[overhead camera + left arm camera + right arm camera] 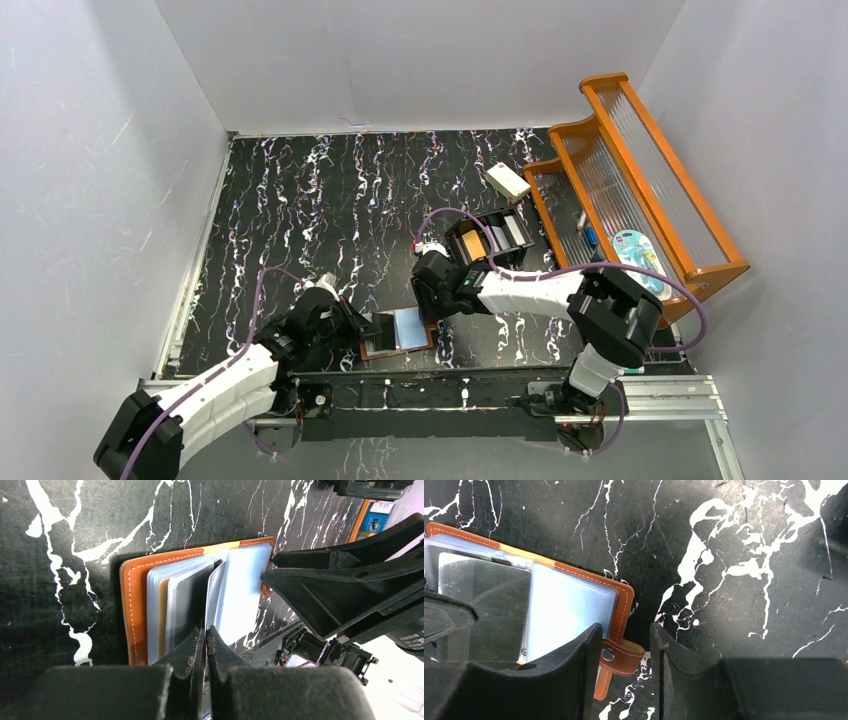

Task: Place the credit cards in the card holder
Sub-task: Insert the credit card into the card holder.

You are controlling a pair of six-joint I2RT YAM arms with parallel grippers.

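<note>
card holder (398, 331) lies open on table (300, 200), near edge | left fingers (186, 650) pinch its leaf | right fingers (574, 665) wide over snap tab (623, 656) | credit cards (478, 245) wait in black box (452, 236) | most work left

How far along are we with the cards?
Done: the card holder lies open. In hand: the left gripper has its fingers shut on an inner sleeve, holding it up; the right gripper is open and empty, astride the snap tab. Left: credit cards, an orange one among them, lie in the black box; whether any sits in the holder yet, I cannot tell.
</note>
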